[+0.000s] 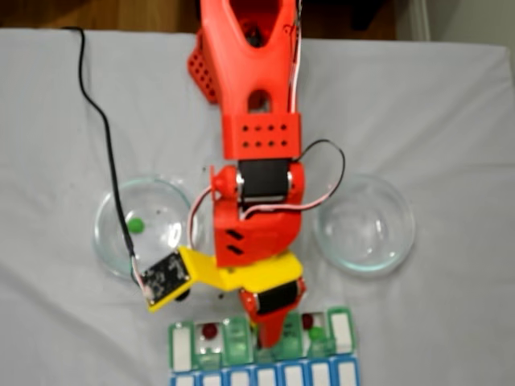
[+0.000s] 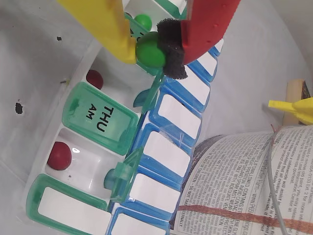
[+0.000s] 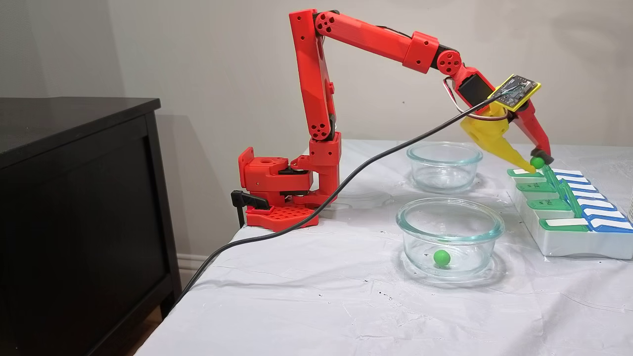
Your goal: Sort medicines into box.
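My gripper (image 2: 152, 53) is shut on a green medicine ball (image 2: 146, 53), pinched between the yellow finger and the red finger's black foam pad. In a fixed view the gripper (image 3: 537, 163) hangs just over the middle of the box (image 3: 568, 244), a white pill organizer with green and blue lids. Several green lids stand open. In open compartments lie three dark red balls (image 2: 59, 155) (image 2: 94, 77) and another green ball (image 2: 143, 21). From above, the gripper (image 1: 273, 336) is over the box's green row (image 1: 183, 347). One green ball (image 3: 441, 257) lies in the near glass bowl (image 3: 450, 217).
A second glass bowl (image 3: 444, 154) stands empty beyond the first. A black cable (image 3: 346, 180) runs from the wrist camera across the table and off its edge. Printed paper (image 2: 244, 186) lies beside the box's blue row. A black cabinet (image 3: 74, 198) stands left of the table.
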Motion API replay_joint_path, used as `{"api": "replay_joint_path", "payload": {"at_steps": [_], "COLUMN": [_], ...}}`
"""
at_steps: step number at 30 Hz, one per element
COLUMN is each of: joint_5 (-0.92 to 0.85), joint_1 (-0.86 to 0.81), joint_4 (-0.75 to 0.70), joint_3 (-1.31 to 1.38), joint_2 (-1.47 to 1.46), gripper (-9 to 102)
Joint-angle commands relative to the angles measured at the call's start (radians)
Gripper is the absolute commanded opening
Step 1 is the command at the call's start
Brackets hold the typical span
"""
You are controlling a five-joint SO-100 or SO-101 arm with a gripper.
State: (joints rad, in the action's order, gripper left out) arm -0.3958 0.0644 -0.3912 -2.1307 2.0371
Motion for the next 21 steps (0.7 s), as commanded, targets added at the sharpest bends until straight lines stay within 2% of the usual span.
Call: {"api": "replay_joint_path", "payload": {"at_steps": [1, 7, 21], "joint_5": [-0.021, -0.035, 0.058], "joint_1": [0.002, -0.002, -0.06], "joint_4": [0.028, 0.025, -0.014], "joint_3": [0.026, -0.008, -0.064], "joint_2": [0.005, 0.046, 0.371], "gripper": [0, 0, 0]}}
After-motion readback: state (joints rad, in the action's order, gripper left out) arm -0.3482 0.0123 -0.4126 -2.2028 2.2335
